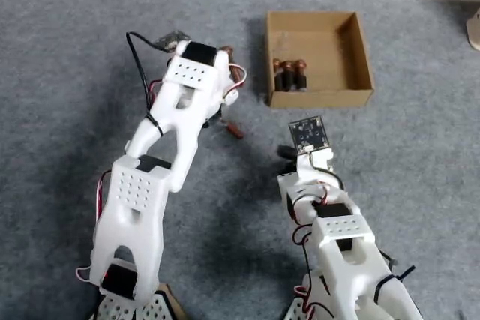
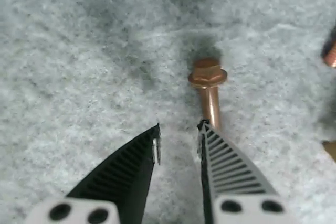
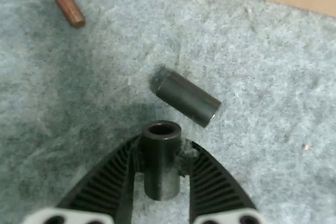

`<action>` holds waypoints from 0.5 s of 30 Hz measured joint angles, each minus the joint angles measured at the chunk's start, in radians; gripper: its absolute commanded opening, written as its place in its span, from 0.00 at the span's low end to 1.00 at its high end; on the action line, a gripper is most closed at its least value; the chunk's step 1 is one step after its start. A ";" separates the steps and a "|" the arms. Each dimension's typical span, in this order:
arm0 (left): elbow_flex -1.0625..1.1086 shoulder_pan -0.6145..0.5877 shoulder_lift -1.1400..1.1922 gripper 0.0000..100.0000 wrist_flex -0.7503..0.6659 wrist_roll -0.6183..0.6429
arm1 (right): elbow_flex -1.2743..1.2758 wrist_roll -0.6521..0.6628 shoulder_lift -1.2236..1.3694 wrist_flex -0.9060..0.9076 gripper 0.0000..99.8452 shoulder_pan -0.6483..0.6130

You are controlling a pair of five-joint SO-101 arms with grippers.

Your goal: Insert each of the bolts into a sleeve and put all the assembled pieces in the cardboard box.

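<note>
While the left hand [image 2: 179, 127] hangs low over the grey counter [image 2: 79, 51] with its fingers [image 2: 226, 166] apart and nothing between them, a copper bolt [image 2: 208, 90] lies flat just ahead of it. Its hex head points away from the hand and the end of its shank reaches the tip of one finger. We see the rounded copper end of a second bolt [image 2: 331, 53] at the edge of that wrist view, well apart from the first. From above, the left arm [image 1: 187, 103] stretches toward the far middle of the counter, left of the box [image 1: 358, 43], and covers its own hand. A loose bolt [image 1: 235, 130] pokes out on the right beside its wrist, and we cannot tell whether it is one of the two seen by the left hand. The right hand [image 3: 160, 156] is clamped on a dark sleeve [image 3: 160, 174], gripped between the ribbed fingers with its open bore facing the wrist camera. Just beyond it a second sleeve [image 3: 188, 99] lies on its side on the counter, apart from the held one and slanted. Farther off to the left we see the loose bolt's shank, and farther off to the right the box's near wall. The right arm [image 1: 337, 237] stands at the near right, its wrist just on the near side of the box. Inside the box, three assembled pieces [image 1: 290, 74] sit side by side in the near left corner, copper heads above dark sleeves, close against the near wall.
</note>
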 measured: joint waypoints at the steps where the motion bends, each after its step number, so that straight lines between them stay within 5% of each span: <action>1: 0.017 0.000 0.000 0.13 -0.018 0.000 | 0.000 0.000 0.000 0.000 0.01 0.000; 15: -0.052 -0.002 0.094 0.13 -0.068 0.000 | 0.000 0.000 0.000 0.000 0.01 0.000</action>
